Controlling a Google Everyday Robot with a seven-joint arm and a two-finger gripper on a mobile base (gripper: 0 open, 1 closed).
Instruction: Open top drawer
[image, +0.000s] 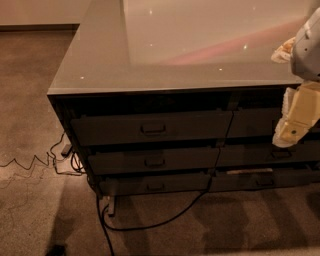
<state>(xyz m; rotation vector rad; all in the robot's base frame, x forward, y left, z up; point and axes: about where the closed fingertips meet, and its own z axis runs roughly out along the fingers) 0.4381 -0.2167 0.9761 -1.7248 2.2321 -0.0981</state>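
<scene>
The top drawer (150, 127) is a wide dark-grey drawer with a tall flat front, just under the countertop. Its small rectangular pull handle (153, 129) sits at the centre of the front. The drawer front looks flush with the cabinet, closed. My gripper (290, 131) is a cream-coloured body hanging at the right edge of the view, well to the right of that handle, in front of the right-hand column of drawers. It touches no handle.
Two shallower grey drawers (154, 161) (155, 185) lie below the top one. A second drawer column (270, 155) stands to the right. A glossy countertop (175, 45) lies above. Black cables (150, 225) and a thin wire (30, 162) trail over the carpet.
</scene>
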